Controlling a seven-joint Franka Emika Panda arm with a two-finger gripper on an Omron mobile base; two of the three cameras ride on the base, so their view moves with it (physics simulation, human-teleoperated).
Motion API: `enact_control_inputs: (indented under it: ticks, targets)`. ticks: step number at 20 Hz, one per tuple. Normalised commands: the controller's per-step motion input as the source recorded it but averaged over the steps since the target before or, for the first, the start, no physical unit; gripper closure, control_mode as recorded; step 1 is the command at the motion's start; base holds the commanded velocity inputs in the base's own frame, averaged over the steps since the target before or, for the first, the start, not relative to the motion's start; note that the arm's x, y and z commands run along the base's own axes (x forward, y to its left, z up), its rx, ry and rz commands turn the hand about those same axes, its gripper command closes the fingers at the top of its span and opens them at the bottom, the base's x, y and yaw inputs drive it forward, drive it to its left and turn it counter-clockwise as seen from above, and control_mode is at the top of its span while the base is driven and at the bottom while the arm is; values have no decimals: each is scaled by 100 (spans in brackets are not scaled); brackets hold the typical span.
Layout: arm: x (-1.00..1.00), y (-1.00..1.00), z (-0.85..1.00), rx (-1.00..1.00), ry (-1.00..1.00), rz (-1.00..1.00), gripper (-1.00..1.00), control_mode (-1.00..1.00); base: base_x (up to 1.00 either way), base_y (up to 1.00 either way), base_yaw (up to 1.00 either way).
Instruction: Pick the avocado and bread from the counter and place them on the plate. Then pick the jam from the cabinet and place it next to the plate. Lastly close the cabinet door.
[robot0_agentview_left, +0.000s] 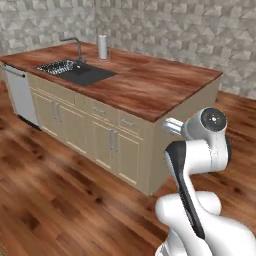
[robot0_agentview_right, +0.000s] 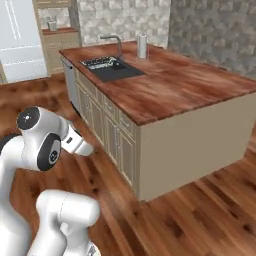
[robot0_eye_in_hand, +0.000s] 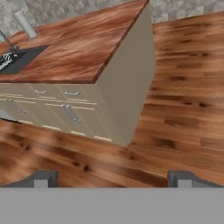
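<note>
The gripper (robot0_eye_in_hand: 112, 179) stands with its fingers spread wide and nothing between them. It hangs over the wooden floor (robot0_eye_in_hand: 183, 100), on the near side of the counter (robot0_agentview_left: 150, 85) and well apart from it.

Taking the counter as reference: its beige base cupboards (robot0_agentview_left: 90, 127) face the robot, and its plain end panel (robot0_agentview_right: 200, 145) closes the near corner. Toward the far end of the worktop a dark sink (robot0_agentview_right: 112, 70) is set in, with a tap (robot0_agentview_right: 114, 42) behind it and a white roll on a stand (robot0_agentview_right: 142, 46) just beside that. A silver-grey appliance front (robot0_agentview_left: 21, 95) adjoins the cupboards at the far end. Beyond the counter's far end stands a tall white unit (robot0_agentview_right: 20, 40).

The avocado, bread and plate cannot be made out on the visible worktop, so their places cannot be stated.

Handling guidance, as a judgement: the avocado is probably light, rounded and liable to roll; grip across its widest middle. The bread is probably light and soft; grip its flat sides gently. The plate stays put.
</note>
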Motion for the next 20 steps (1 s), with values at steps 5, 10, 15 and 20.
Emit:
enact_control_inputs:
  ticks: [5,10,15,20]
  targets:
    - [0,0,0,0,0,0,-100,100,0,63,64]
    - [0,0,0,0,0,0,-100,100,1,63,60]
    - [0,0,0,0,0,0,-100,100,8,43,56]
    - [0,0,0,0,0,0,-100,100,10,19,53]
